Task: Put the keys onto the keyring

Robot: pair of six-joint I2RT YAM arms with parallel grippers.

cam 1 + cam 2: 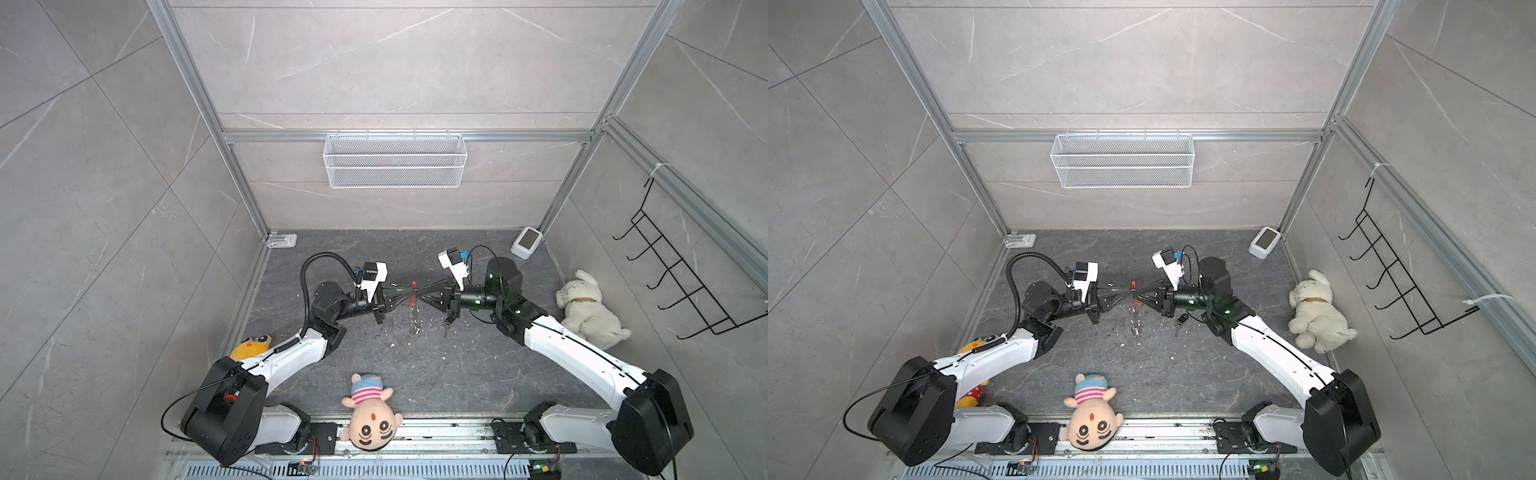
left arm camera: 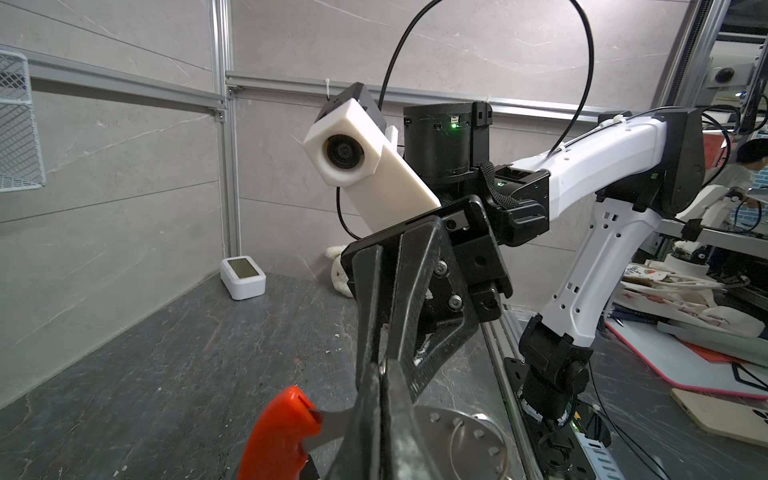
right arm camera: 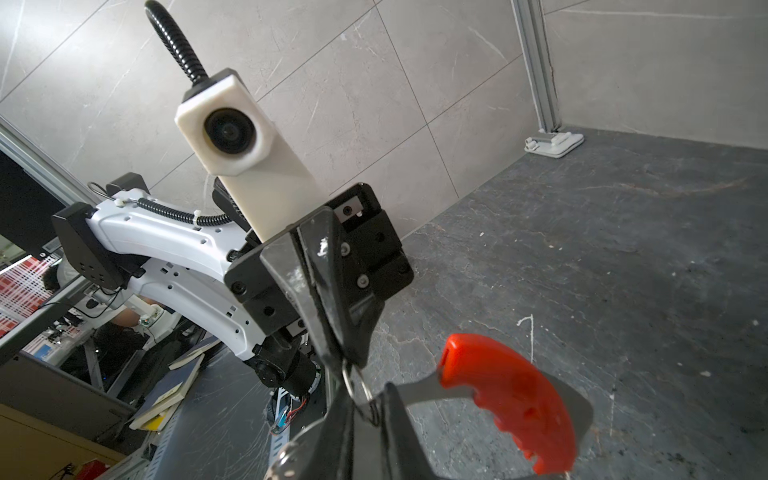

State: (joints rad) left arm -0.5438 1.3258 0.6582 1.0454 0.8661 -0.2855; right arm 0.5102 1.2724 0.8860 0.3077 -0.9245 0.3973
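The keyring hangs in mid-air between my two grippers; its red segment (image 1: 414, 285) (image 1: 1133, 285) stands up and its small silver rings (image 1: 414, 322) dangle below. My left gripper (image 1: 409, 296) (image 2: 382, 386) is shut on the metal band beside the red segment (image 2: 282, 432). My right gripper (image 1: 419, 297) (image 3: 368, 415) meets it tip to tip, shut on the band and a small ring (image 3: 357, 386) next to the red segment (image 3: 511, 403). The keys (image 1: 448, 326) (image 1: 1180, 321) lie on the table under my right wrist, apart from both grippers.
A white plush dog (image 1: 590, 307) lies at the right wall. A doll (image 1: 372, 415) sits at the front edge and a yellow toy (image 1: 251, 345) under my left arm. A white timer (image 1: 527, 242), a wire basket (image 1: 395, 160) and a black hook rack (image 1: 681, 270) line the walls.
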